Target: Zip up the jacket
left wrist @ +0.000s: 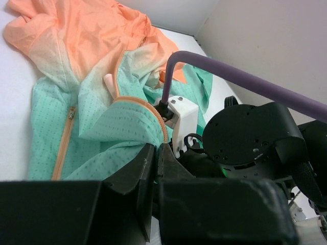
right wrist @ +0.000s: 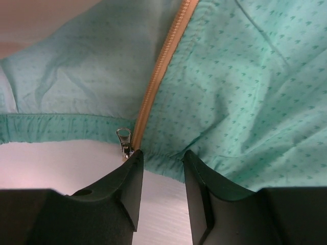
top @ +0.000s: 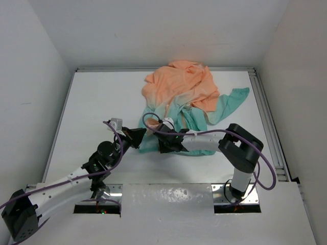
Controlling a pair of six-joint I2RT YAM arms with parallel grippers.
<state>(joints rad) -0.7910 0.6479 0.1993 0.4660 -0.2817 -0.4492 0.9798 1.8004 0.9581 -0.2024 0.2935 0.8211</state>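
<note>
White tabletop (top: 92, 102), plain pale walls (top: 30, 61) on three sides, grey metal rail (top: 268, 127) along the right edge, even light

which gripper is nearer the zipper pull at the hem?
Right. The right gripper has the zipper pull just beside one fingertip at the jacket hem. The left gripper pinches the lifted front panel by its orange zipper edge, away from the pull.
</note>
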